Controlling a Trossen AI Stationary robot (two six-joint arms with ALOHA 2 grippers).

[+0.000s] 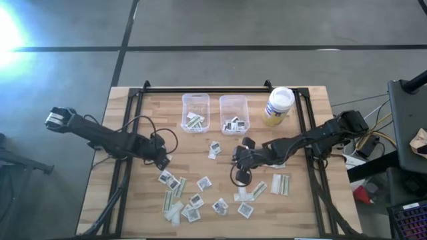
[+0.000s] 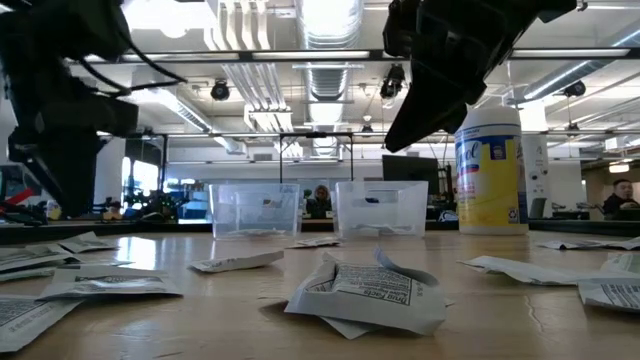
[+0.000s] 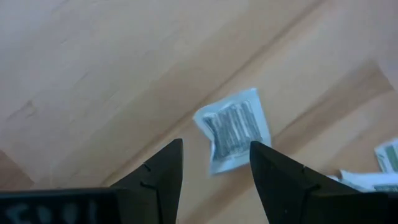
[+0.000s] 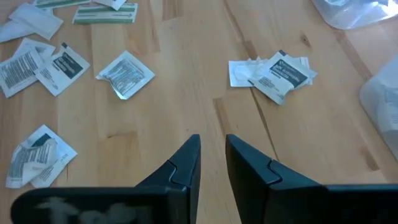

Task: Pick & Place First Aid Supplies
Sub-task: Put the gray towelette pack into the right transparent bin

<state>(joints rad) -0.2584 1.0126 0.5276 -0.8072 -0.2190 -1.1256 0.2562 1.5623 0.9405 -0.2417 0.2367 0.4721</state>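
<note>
We note a pale wood-grain tabletop. The packets are white with dark print; some long strips carry green bands. The jar is yellow with a white lid; the two bins are clear. Both arms are black.

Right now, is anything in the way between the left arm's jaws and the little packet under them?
Nothing visible is. The left gripper hangs over bare wood with its jaws open, and the square white packet lies flat just ahead of them, alone. Other packets sit off to the side, not between.
</note>
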